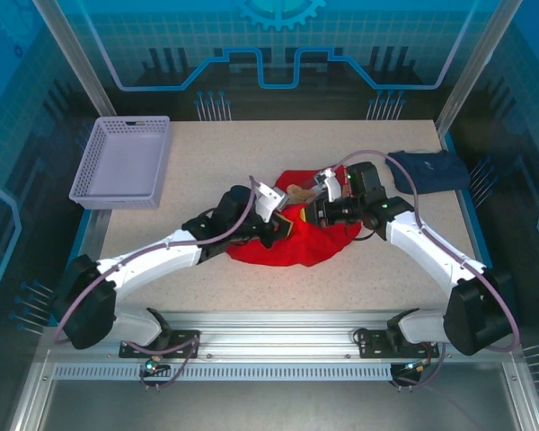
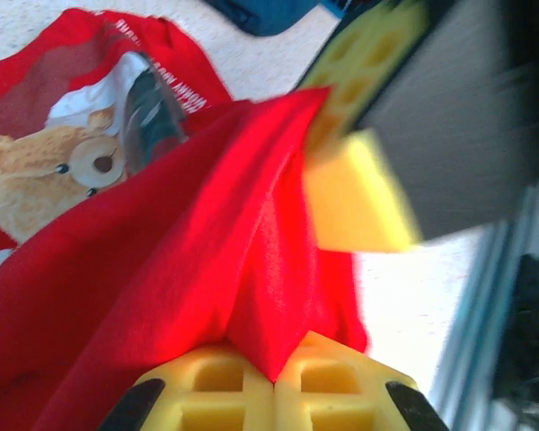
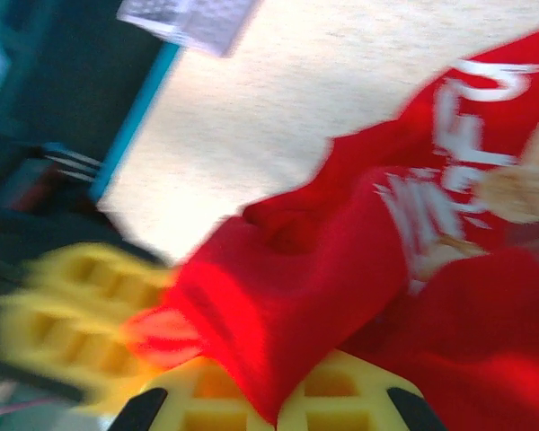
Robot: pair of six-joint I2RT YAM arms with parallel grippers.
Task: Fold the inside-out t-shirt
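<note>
Top view, crumpled red t-shirt (image 1: 298,242) at centre of table (image 1: 251,283), navy garment (image 1: 427,169) far right, lilac basket (image 1: 124,162) far left, left wrist, left gripper (image 2: 274,384) pinched on red fold, bear print (image 2: 45,175) facing up, right wrist, blurry, right gripper (image 3: 278,400) clamped on red fold.

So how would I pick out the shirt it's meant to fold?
Look at the speckled table, near its middle. The crumpled t-shirt lies there. It is bright red with a teddy-bear print, unlike the dark navy garment at the table's right edge and the lavender basket on the left.
</note>
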